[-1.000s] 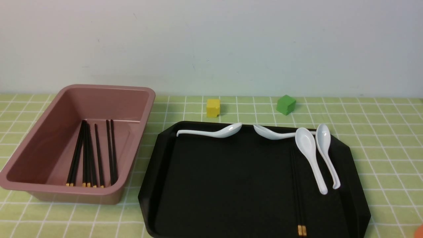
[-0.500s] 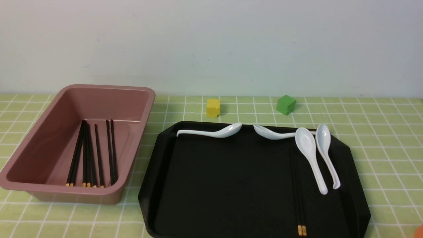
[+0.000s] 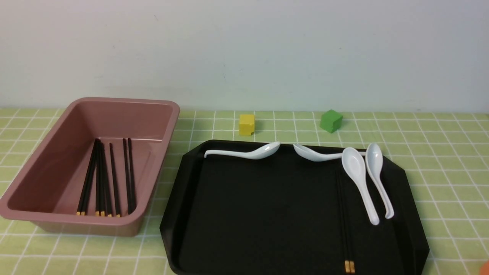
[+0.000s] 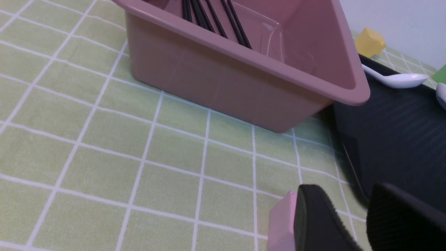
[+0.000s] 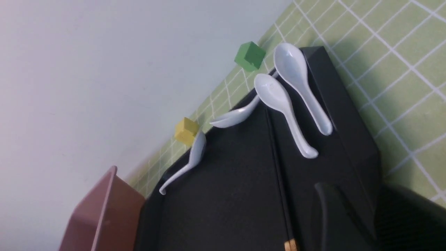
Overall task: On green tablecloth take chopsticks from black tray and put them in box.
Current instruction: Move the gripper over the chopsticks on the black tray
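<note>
A pair of black chopsticks with gold ends lies lengthwise in the right half of the black tray, on the green tablecloth. The pink box stands left of the tray and holds several more chopsticks. Neither gripper shows in the front view. In the left wrist view my left gripper is open and empty, low over the cloth near the box. In the right wrist view my right gripper is open in the air, short of the tray and the chopsticks.
Several white spoons lie along the tray's far and right sides, one close beside the chopsticks. A yellow cube and a green cube sit behind the tray, near the wall. Something orange peeks in at the lower right corner.
</note>
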Controlling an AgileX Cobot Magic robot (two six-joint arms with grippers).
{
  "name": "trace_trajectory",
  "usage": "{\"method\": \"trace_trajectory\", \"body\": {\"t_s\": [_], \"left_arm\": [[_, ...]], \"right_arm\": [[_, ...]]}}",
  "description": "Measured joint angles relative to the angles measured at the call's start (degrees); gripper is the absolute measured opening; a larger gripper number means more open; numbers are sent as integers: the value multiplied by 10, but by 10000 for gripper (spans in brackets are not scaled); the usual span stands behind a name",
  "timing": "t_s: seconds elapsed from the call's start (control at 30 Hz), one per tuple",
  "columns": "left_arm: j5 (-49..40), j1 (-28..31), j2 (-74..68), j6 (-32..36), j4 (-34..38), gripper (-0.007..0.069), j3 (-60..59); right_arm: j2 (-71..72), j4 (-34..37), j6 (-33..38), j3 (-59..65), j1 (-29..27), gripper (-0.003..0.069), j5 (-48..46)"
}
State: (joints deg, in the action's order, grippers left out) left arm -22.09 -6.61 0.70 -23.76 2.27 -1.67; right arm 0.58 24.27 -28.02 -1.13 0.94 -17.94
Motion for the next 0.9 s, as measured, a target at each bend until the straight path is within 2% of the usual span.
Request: {"method": "trace_trajectory", "body": {"t_s": [0.03,0.2,0.23,0.4,0.53,0.7,0.8,0.9], "left_arm": [[0,0,0,0,0,238,0],[0,0,0,0,0,238,0],[0,0,0,0,0,238,0],[0,0,0,0,0,238,0],[0,0,0,0,0,238,0],[0,0,0,0,0,238,0],[0,0,0,0,0,238,0],[0,0,0,0,0,238,0]], "right_arm": [[0,0,0,-3,0,185,0],[-69,-67,83,-136,0,-4,-20],[-75,-71,86,-148,0,-6,-26],[-276,-187,121,-299,0,1,-241],[-456,-222,125,-358,0,4,-400],[-594,-173,174,-377,0,6,-416],[-684,-64,269,-389,8,13,-385],[-733,6,317,-410,45,15,-359]]}}
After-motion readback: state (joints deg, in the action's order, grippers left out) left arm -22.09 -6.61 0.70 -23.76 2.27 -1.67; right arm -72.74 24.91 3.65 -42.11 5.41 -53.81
